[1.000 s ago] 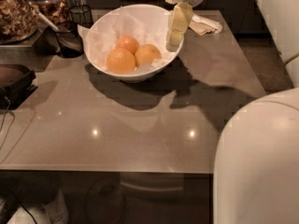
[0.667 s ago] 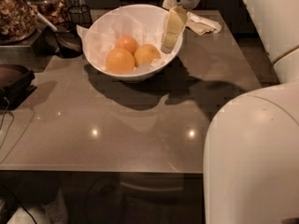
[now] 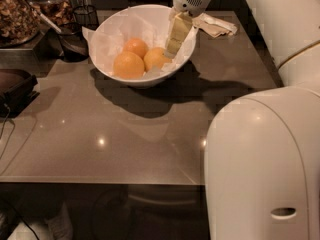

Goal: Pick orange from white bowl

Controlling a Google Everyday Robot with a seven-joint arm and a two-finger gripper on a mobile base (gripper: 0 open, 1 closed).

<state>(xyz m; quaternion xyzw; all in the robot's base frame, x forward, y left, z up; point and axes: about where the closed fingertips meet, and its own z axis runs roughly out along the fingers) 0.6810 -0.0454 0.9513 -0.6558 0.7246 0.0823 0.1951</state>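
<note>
The white bowl (image 3: 107,39), lined with crinkled white paper, stands at the back middle of the grey table. Three fruits lie in it. The orange (image 3: 155,58), paler yellow-orange, lies at the right. A larger deeper-orange fruit (image 3: 128,65) lies at the front left and a smaller reddish one (image 3: 135,46) behind. My gripper (image 3: 172,51) reaches down from the upper right over the bowl's right rim. Its tip is above the bowl, over the orange's right side and hiding its edge.
A crumpled paper napkin (image 3: 216,25) lies right of the bowl. A dark scoop-like container (image 3: 73,43) and jars of food (image 3: 17,15) stand to the left. A dark object (image 3: 15,88) sits at the left edge. My white arm (image 3: 260,164) fills the right foreground.
The gripper has moved left and down, from above the bowl's right rim to above the bowl near the orange. The fruits have not moved.
</note>
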